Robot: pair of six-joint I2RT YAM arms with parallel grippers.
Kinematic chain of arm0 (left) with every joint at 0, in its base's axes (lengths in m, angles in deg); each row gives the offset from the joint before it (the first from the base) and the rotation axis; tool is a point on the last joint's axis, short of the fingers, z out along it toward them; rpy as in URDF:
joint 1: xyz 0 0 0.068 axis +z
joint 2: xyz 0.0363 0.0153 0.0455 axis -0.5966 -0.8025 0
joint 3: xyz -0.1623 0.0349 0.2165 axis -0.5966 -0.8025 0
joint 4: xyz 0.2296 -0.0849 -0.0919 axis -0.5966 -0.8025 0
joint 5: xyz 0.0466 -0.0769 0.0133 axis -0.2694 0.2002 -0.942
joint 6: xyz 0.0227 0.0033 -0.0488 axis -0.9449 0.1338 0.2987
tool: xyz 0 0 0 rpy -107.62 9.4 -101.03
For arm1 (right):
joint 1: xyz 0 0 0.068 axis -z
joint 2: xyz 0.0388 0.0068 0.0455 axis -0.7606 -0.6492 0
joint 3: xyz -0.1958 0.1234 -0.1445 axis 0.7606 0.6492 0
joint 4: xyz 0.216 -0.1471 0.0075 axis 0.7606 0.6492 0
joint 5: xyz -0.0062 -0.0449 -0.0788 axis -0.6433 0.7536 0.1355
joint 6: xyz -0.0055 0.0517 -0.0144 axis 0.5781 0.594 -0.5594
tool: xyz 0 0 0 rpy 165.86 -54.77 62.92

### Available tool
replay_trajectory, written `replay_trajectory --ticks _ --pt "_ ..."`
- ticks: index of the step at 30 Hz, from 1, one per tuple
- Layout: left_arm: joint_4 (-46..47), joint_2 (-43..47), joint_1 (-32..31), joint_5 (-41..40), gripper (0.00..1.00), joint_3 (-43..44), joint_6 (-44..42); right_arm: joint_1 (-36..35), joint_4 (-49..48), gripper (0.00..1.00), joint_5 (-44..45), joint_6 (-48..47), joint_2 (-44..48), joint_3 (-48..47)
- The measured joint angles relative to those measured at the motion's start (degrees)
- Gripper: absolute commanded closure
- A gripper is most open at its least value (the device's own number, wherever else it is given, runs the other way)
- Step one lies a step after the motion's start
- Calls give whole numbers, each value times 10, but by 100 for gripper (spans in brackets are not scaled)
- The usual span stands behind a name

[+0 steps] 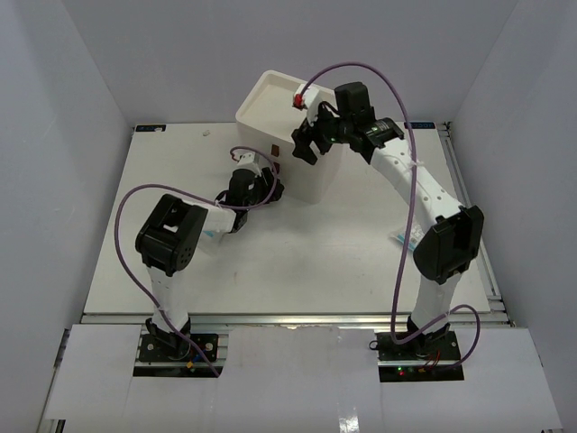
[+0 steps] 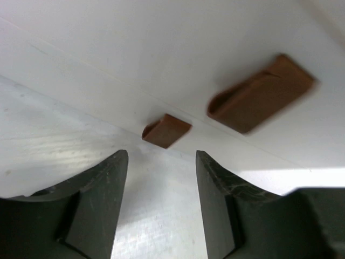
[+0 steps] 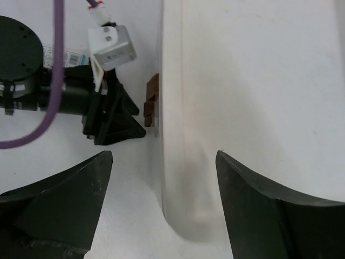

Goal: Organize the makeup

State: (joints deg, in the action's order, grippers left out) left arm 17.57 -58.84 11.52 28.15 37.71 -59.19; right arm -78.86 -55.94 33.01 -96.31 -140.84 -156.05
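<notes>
At twelve o'clock from the released left gripper, centre the small handle between the jaws before clenching; the right gripper hangs released.

Overhead rear view; both wrist cameras close on the box.
</notes>
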Motion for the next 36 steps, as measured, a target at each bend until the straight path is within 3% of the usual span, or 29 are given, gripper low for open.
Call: replay_trajectory --ticks 5,8,10,13,16,22,28,36 --pt "-5 96 0 -4 25 -60 -11 58 -13 2 10 17 134 66" --pt "-15 174 0 -6 9 -90 -27 125 -42 10 -4 33 235 125" --pt "-29 240 0 -8 2 -110 -38 185 -76 10 -16 46 309 204" --pt "-62 339 2 -3 2 -136 -60 264 -90 10 -4 74 419 368" --pt "-102 425 7 18 2 -143 -73 310 -78 9 -6 96 462 487" --pt "-223 559 15 67 2 -143 -90 458 -52 4 -20 168 485 667" --pt "-321 631 15 108 2 -161 -144 510 -61 0 -5 233 457 693" --pt "-379 679 15 136 2 -211 -180 546 -89 18 8 287 383 694"
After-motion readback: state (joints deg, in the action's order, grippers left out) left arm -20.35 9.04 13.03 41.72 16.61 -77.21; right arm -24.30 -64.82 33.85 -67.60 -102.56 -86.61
